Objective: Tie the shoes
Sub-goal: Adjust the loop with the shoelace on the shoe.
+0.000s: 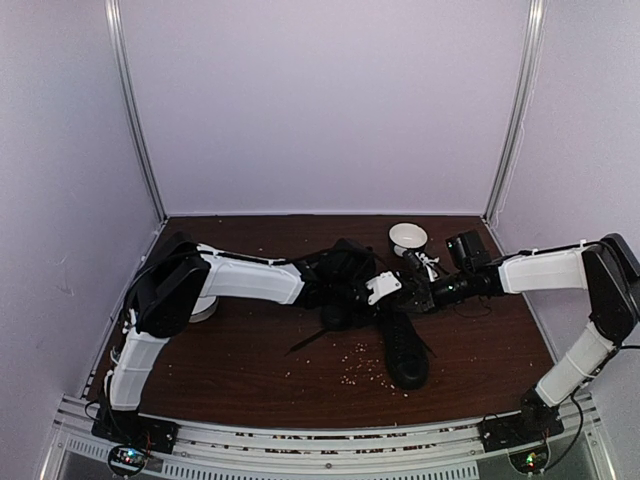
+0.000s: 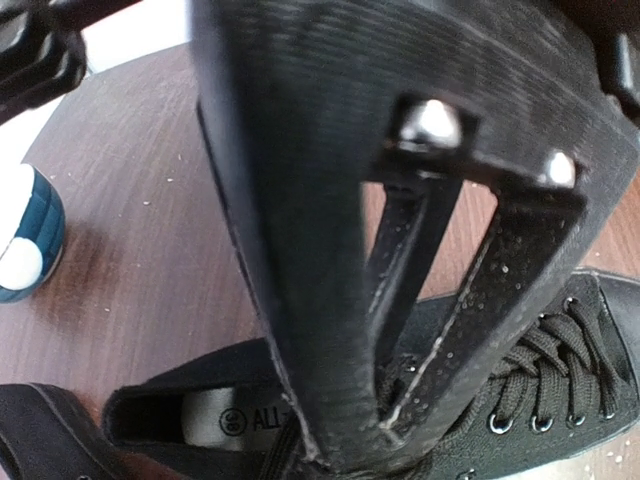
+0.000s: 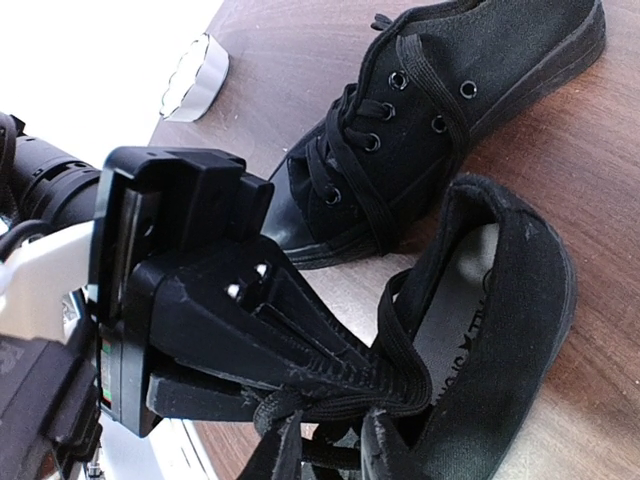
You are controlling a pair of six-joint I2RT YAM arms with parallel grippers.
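Left end effector (image 3: 385,380) is clamped on a lace (image 3: 398,315) of one shoe (image 3: 545,290), which lies on the surface (image 3: 600,160) just beside its mate (image 3: 450,90). Hold tension; right end effector (image 1: 400,292), state indiscernible, should pinch the opposite lace cleanly.

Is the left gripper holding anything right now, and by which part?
Yes: the shut left gripper pinches a lace of the shoe under it, at the top of the lacing near the opening.

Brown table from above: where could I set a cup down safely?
Bare wood, bar crumbs, lies on the brown wooden table front-left, between the left arm and the near edge, and front-right, between the nearer black sneaker and the right arm. The centre is crowded: left claw, right claw, round white bowl.
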